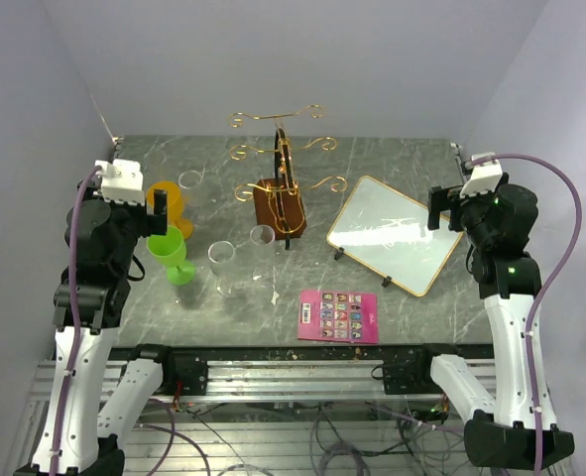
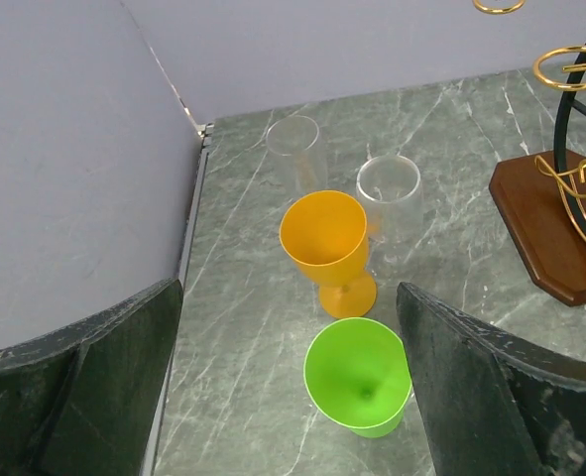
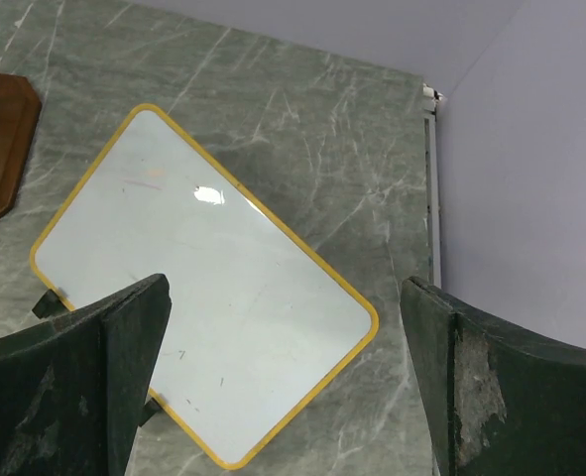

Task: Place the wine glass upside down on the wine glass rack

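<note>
Six glasses stand on the grey marbled tabletop (image 1: pixel 402 169): a green plastic goblet (image 2: pixel 357 377), an orange plastic goblet (image 2: pixel 324 243) and four clear wine glasses (image 1: pixel 221 258). None of them hangs on the wine glass rack (image 1: pixel 278 203), a thin gold wire stand with curled arms on a dark brown wooden base. I judge therefore that the task is at its first step, the reach for a glass.

The left pincer (image 2: pixel 288 392) hovers with its fingers wide apart and holds nothing. The green goblet is just below it, between the fingers and closer to the right one. The orange goblet stands directly ahead of the green one, and two of the clear glasses stand farther ahead. The rack is ahead and to the right of this pincer, well apart from it.

The right pincer (image 3: pixel 283 377) is also wide apart and empty. It hangs over a white board with a yellow frame (image 3: pixel 203 288), and the rack base is far to its left.

I cannot tell which glass is the intended one. The left pincer is the nearer to all of them, so the next move probably belongs to it: to go down and close on one glass without pushing its neighbours. After that, the glass must be turned over so its foot can slide into a curled arm.
</note>
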Robot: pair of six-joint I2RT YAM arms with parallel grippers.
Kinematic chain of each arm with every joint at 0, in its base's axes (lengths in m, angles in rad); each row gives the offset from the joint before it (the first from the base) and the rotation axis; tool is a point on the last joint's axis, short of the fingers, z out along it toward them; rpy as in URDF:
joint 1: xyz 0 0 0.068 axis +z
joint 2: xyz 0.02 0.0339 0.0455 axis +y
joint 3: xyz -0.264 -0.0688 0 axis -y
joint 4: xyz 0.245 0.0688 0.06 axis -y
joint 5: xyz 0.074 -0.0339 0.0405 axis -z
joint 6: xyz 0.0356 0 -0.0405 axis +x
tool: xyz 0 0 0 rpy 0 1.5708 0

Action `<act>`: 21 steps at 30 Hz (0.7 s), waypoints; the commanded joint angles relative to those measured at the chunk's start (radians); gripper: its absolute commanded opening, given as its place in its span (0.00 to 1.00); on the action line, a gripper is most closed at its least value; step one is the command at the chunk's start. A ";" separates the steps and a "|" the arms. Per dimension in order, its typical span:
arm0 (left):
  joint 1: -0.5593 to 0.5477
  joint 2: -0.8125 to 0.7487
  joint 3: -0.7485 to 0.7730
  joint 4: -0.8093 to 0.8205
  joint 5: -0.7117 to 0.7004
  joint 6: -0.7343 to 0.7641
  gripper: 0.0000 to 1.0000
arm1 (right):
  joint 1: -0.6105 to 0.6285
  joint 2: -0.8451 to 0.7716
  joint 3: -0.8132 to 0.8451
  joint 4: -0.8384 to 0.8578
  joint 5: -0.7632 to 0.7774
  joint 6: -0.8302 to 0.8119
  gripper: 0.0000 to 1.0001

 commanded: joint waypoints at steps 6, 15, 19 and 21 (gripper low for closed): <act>0.015 -0.004 -0.020 0.072 0.032 0.008 0.99 | -0.012 0.003 0.036 0.003 -0.011 -0.022 1.00; 0.018 -0.001 -0.030 0.095 0.029 -0.005 0.99 | -0.015 -0.003 0.040 -0.024 -0.064 -0.064 1.00; 0.019 -0.004 -0.037 0.095 0.039 0.003 0.99 | -0.015 0.004 0.045 -0.087 -0.162 -0.130 1.00; 0.019 -0.005 -0.042 0.096 0.047 0.007 0.99 | -0.016 0.017 0.043 -0.110 -0.213 -0.155 1.00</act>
